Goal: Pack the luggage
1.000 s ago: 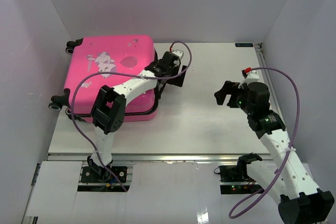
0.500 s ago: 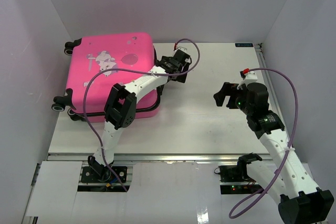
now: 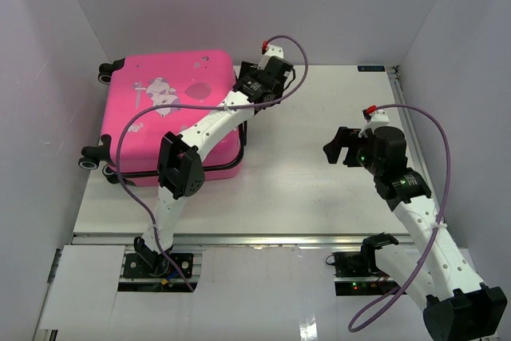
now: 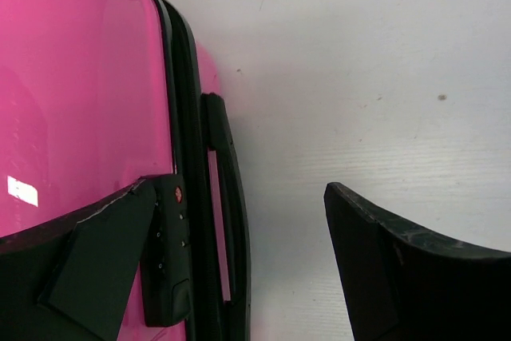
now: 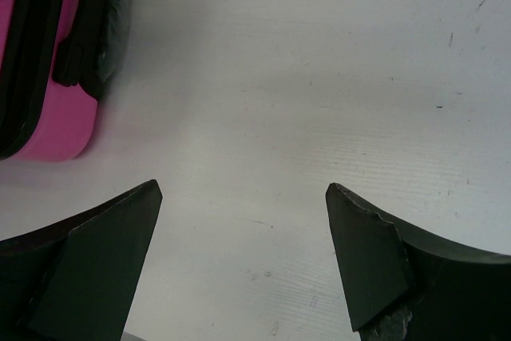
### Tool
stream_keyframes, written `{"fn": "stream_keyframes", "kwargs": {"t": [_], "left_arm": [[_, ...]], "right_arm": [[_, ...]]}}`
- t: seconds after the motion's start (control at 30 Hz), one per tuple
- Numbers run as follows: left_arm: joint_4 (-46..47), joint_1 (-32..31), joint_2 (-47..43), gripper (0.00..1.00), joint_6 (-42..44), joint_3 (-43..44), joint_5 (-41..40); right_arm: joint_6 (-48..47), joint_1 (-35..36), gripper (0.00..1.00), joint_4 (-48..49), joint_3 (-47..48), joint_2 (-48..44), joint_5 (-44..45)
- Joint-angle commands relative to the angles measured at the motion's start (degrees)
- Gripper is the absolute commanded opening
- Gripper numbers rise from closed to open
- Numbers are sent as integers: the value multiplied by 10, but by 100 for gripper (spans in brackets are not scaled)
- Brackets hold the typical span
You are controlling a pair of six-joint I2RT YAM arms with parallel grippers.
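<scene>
Pink shell, glossy and bright: the luggage (image 3: 164,113) lay flat and zipped shut on the far left part of the white table (image 3: 319,189), its black wheels (image 3: 86,161) turned toward the left wall. A cartoon print (image 3: 160,93) showed on the upper face.

Over at its right edge, near the far corner, the left pincer (image 3: 257,85) was poised with its jaws spread wide and nothing between them. From the left wrist view, 1 finger (image 4: 96,269) sat over the pink shell and the other finger (image 4: 399,269) over bare table, so the gap straddled the black zipper trim and the black side handle (image 4: 227,197). A small black lock block (image 4: 168,253) sat on that same side, right by the near finger. Whether either finger touched the shell, I could not tell.

The left arm stretched diagonally across the lower right part of the case, and a purple cable (image 3: 279,41) looped up above the wrist.

Now the other side: the right pincer (image 3: 339,145) hung over open table, right of centre and well apart from the case, pointing toward it. Its jaws were also wide and held nothing. In the right wrist view only white tabletop lay between the 2 fingers, with a pink corner of the case and its black trim up in the left corner.
</scene>
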Motion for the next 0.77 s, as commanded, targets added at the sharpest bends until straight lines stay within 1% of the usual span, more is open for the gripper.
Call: {"fn": "stream_keyframes", "kwargs": {"t": [0.0,0.03,0.13,0.17,0.23,0.3,0.33,0.37,0.47,0.53,0.63,0.73], "left_arm": [[0,-22,-113,98,-12,-68,116],[23,-29,-133,98,-15,-87,151],[98,-69,-246,98,-27,-207,201],[138,-80,-298,98,-30,-267,242],[200,-89,-380,98,-47,-364,351],[275,-92,-476,98,-76,-487,400],[297,-97,-534,98,-79,-560,409],[321,-101,-572,98,-86,-602,413],[345,-109,-670,98,-89,-695,363],[356,-110,-713,98,-85,-743,346],[372,-110,-775,98,-77,-775,338],[365,-110,-796,98,-72,-782,332]], "right_arm": [[-5,4,90,23,5,-1,-10],[-5,4,90,23,5,-2,-10],[-7,4,90,15,9,3,-13],[-8,5,90,8,14,4,-13],[-11,6,90,3,18,-3,-14],[-15,8,90,5,20,-15,-20],[-17,8,90,7,19,-23,-22],[-18,10,90,7,17,-27,-30],[-25,16,90,10,14,-32,-48],[-28,22,90,11,15,-28,-55],[-31,29,90,8,22,-23,-59],[-36,30,90,14,17,-28,-64]]}}
